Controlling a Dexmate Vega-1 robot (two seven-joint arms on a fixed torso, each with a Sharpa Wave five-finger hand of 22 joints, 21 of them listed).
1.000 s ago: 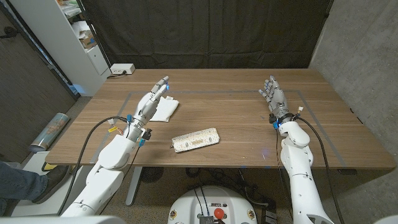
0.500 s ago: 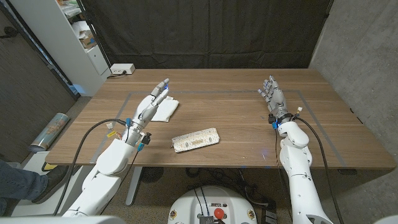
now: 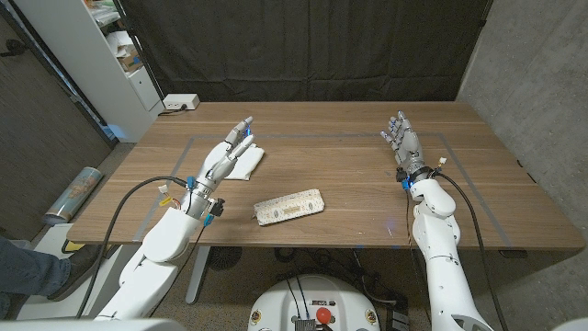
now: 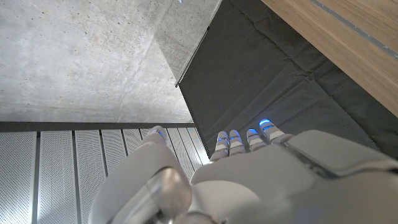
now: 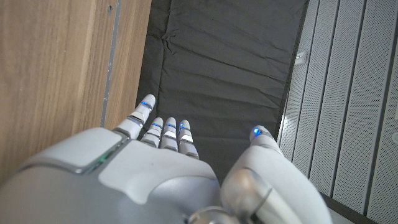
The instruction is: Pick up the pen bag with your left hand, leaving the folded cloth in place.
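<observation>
Nearby, folded cloth (image 3: 243, 163) under left robot hand (image 3: 223, 158)

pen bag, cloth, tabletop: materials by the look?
Pen bag: probably soft fabric, cream with a faint print, matte, edges slightly uneven.
Cloth: white textile, matte, folded with soft creases.
Table: wood or wood-look laminate, visible grain, low sheen; cannot tell which.

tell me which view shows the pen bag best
The head view: the pen bag lies whole on the table, between the two arms. The wrist views look along the hands toward the black curtain and give no sight of it.
</observation>
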